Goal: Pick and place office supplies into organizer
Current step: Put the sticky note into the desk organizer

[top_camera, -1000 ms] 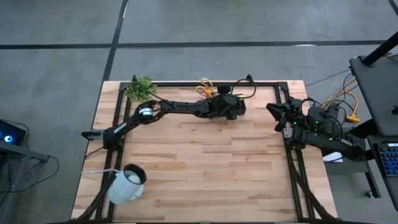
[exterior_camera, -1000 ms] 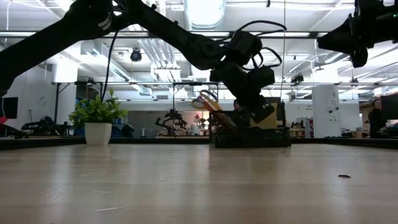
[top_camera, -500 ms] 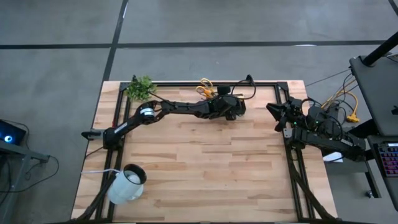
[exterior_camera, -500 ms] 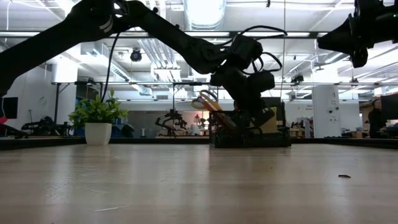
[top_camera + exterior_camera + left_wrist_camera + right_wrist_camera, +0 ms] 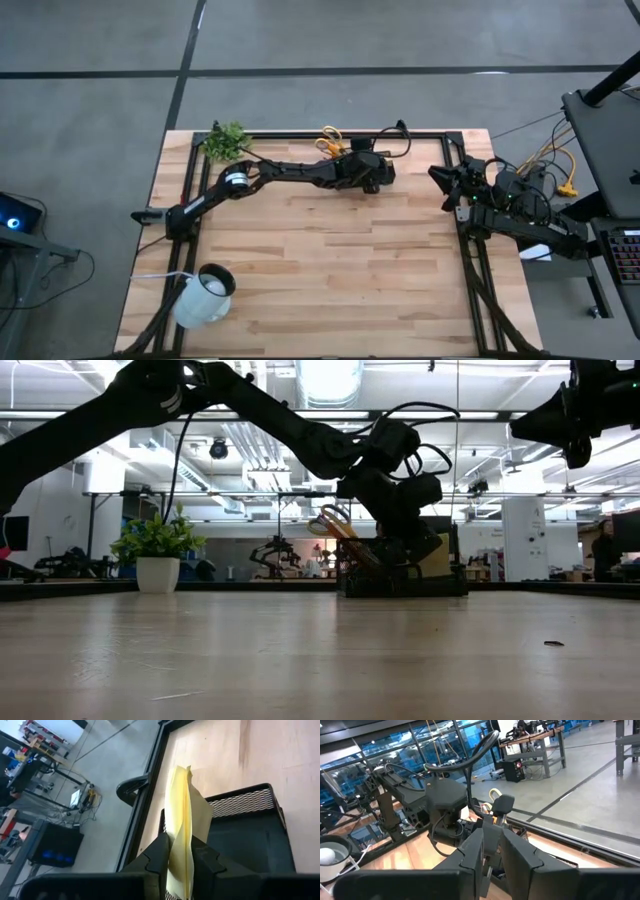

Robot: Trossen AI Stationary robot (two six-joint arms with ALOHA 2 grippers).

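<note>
Both arms were matte black, built of slim tubular links joined by chunkier joint housings. The left arm (image 5: 270, 172) carried a pale silver ring at its elbow joint, and a black cable looped over its wrist. The right arm (image 5: 510, 215) looked bulkier and blockier, its dark fingers (image 5: 517, 857) flat, angular and faceted.

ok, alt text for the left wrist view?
The left gripper has a yellow sticky-note pad standing on edge between its fingers, above a compartment of the black mesh organizer. Wooden table and the table's black frame lie beyond.
</note>
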